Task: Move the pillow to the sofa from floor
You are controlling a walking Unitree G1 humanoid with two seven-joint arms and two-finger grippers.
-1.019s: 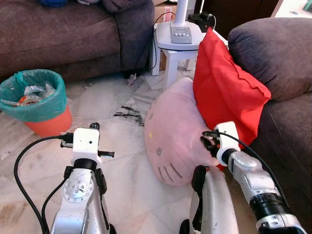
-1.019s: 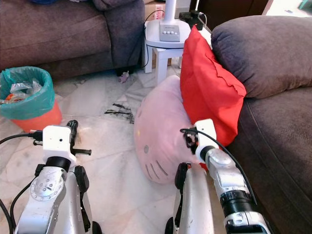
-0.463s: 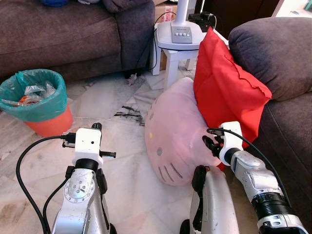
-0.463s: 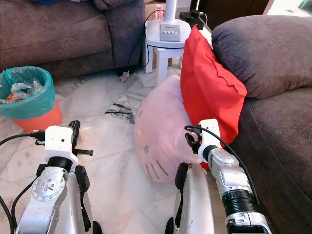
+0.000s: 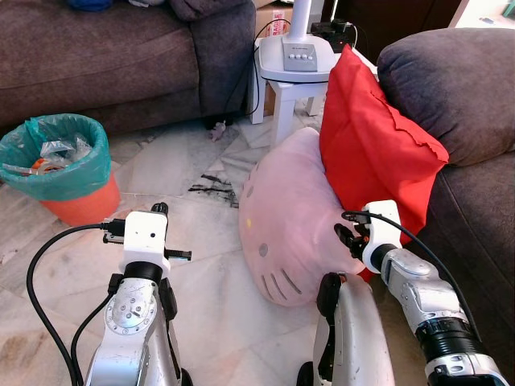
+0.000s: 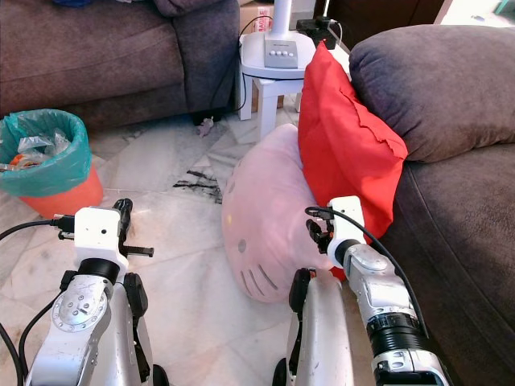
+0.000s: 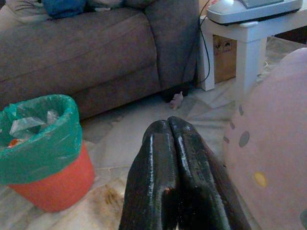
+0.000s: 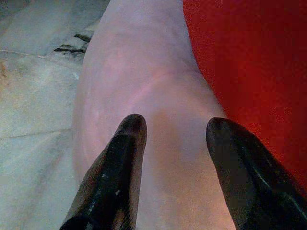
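A pink round pillow [image 5: 286,221] with a cat face lies on the marble floor, leaning against a red pillow [image 5: 374,149] that stands propped on the sofa's front [image 5: 475,217]. My right gripper [image 8: 175,132] is open, its two black fingers [image 8: 117,163] spread just above the pink pillow [image 8: 144,91], close to the seam where it meets the red pillow [image 8: 249,62]. My left gripper [image 7: 169,132] is shut on nothing and is held over the bare floor to the left of the pink pillow [image 7: 273,143].
An orange bin with a green bag [image 5: 60,165] stands on the floor at the left. A second dark sofa [image 5: 105,56] runs along the back. A white side table [image 5: 294,76] holding a fan base stands behind the pillows, with cables beside it.
My right arm has barely moved along the pink pillow. The left arm has barely shifted. The pillows have not moved.
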